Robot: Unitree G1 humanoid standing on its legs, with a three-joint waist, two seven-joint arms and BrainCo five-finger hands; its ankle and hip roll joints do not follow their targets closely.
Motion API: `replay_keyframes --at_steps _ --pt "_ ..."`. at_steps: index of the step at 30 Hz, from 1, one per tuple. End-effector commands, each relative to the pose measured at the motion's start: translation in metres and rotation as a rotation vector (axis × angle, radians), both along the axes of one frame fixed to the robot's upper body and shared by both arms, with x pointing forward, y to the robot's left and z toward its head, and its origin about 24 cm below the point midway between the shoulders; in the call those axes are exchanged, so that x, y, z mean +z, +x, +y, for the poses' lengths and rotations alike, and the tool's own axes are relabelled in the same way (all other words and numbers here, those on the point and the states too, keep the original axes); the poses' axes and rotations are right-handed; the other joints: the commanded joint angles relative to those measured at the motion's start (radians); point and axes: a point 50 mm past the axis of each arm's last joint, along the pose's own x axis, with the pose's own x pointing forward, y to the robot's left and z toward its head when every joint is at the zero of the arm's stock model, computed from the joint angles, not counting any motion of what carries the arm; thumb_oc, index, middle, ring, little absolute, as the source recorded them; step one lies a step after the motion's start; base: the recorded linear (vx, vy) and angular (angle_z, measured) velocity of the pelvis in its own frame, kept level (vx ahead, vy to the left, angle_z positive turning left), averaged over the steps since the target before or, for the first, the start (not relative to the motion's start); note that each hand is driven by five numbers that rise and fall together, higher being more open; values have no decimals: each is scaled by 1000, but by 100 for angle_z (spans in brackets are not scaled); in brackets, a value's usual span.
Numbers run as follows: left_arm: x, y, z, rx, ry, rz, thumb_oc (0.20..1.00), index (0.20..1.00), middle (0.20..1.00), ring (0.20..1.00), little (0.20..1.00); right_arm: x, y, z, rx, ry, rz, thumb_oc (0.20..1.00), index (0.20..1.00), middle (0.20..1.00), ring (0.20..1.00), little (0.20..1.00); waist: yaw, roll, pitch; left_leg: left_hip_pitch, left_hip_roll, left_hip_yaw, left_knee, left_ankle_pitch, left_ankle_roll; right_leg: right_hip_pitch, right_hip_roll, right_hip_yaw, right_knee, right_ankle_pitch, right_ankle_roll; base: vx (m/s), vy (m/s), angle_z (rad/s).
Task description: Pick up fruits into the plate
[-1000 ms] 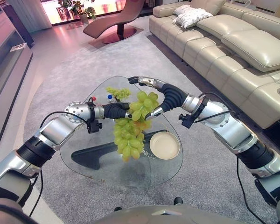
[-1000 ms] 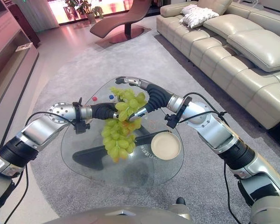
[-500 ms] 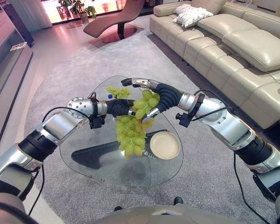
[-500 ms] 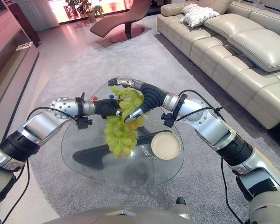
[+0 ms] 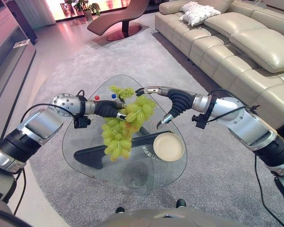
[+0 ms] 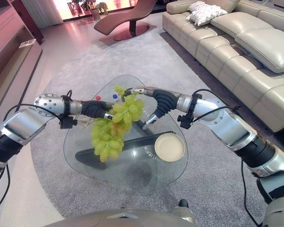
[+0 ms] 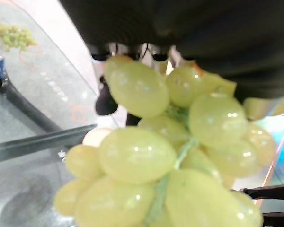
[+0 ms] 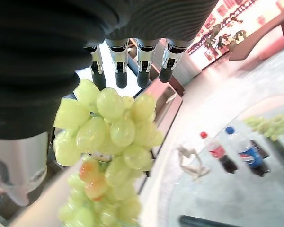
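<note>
Hanging over the glass worktop (image 5: 132,170), a big bunch of green grapes (image 5: 118,130), round glossy berries with one or two orange-tinged, dangles from the left hand (image 5: 109,109), off the surface. Worktop is clear glass, rounded-triangle shape, dark base bar visible through it. Round cream plate (image 5: 168,146) sits at about 4 o'clock on the worktop, shallow, nothing in it. Second, smaller grape bunch (image 5: 121,91) lies at 12 o'clock near the far edge, with two small bottles just beside it: red-capped bottle (image 5: 96,98) and blue-capped bottle (image 5: 113,96).

Left hand is curled round the top of the hanging bunch; its wrist view shows grapes pressed right up against the dark ribbed cover. Right hand (image 5: 173,101) is at 3 o'clock of the bunch, spread wide, fingers (image 5: 149,89) straight and reaching over the bunch top, thumb pointing down toward the plate, gripping nothing. Whether the fingertips touch the grapes, can't tell. Grey carpet (image 5: 217,179) under the worktop, beige leather sofa (image 5: 236,42) at 2 o'clock.
</note>
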Motion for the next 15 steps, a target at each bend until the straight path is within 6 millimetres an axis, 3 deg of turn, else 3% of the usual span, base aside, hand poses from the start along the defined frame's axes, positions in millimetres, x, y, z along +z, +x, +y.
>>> replay_keyframes --at_steps 1,8,15 --pt "64 6 7 -20 -49 -178 200 200 200 200 200 39 -11 6 99 -66 -256 1000 1000 1000 1000 1000 8 -41 -19 -9 -35 -28 36 -105 25 32 -35 0 52 -93 41 0 0 0" --pt "65 0 1 -79 -77 -129 200 200 200 200 200 51 -16 3 115 -83 -353 1000 1000 1000 1000 1000 5 -43 -23 -7 -37 -30 33 -107 26 31 -31 8 50 -92 43 0 0 0" --pt "60 -2 -13 -147 -108 -84 200 200 200 200 200 48 -20 11 145 -29 -353 1000 1000 1000 1000 1000 0 -45 -26 -1 -38 -26 33 -111 28 33 -34 14 46 -89 45 0 0 0"
